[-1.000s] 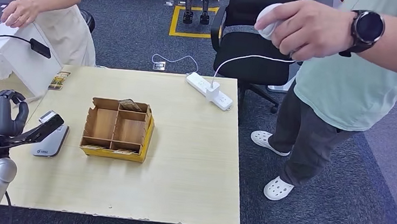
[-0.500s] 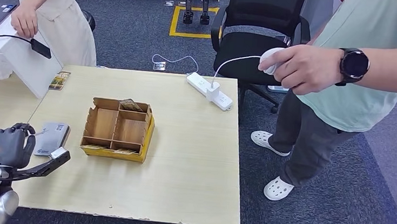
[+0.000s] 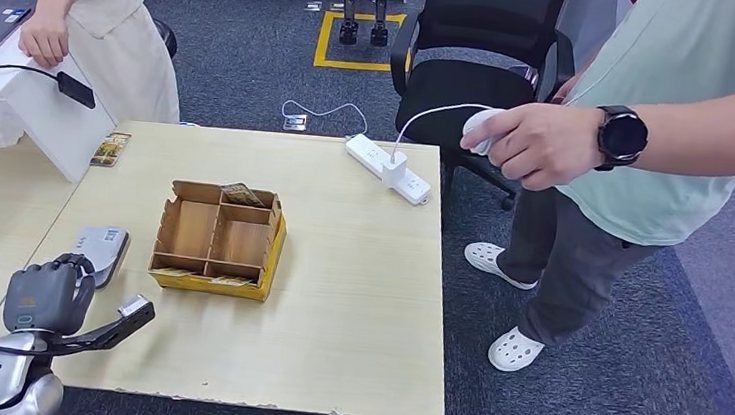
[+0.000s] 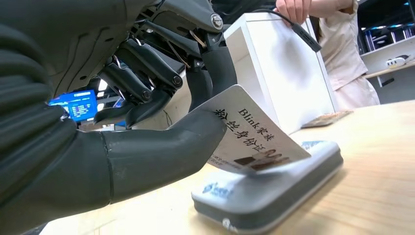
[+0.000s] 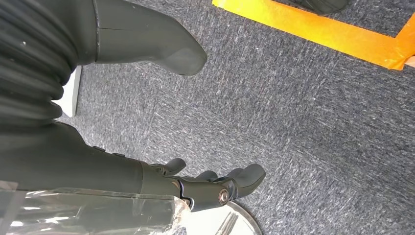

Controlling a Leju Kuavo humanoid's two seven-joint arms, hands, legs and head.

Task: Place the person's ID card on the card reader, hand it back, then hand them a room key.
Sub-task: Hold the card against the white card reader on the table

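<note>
Your left hand (image 3: pixel 47 295) now sits lower and nearer the front edge of the worktop (image 3: pixel 356 297) than a second ago, when it was raised over the card reader (image 3: pixel 99 252); the reader's grey top, then half covered by the hand, is still partly covered in the head view; in the left wrist view the hand (image 4: pixel 147 122) pinches the ID card (image 4: pixel 249 137) between thumb and fingers, and the card's far end rests tilted on the card reader (image 4: pixel 274 188); judge the reading step as under way, the card touching but not yet lying flat; the right hand (image 5: pixel 215 183) hangs over the carpet, fingers loosely apart, holding nothing; the divided cardboard box (image 3: pixel 218 240) stands just beside the reader; a person's hand (image 3: pixel 535 142) holding a white object waits off the worktop's far corner, so the hand-back probably goes that way.
</note>
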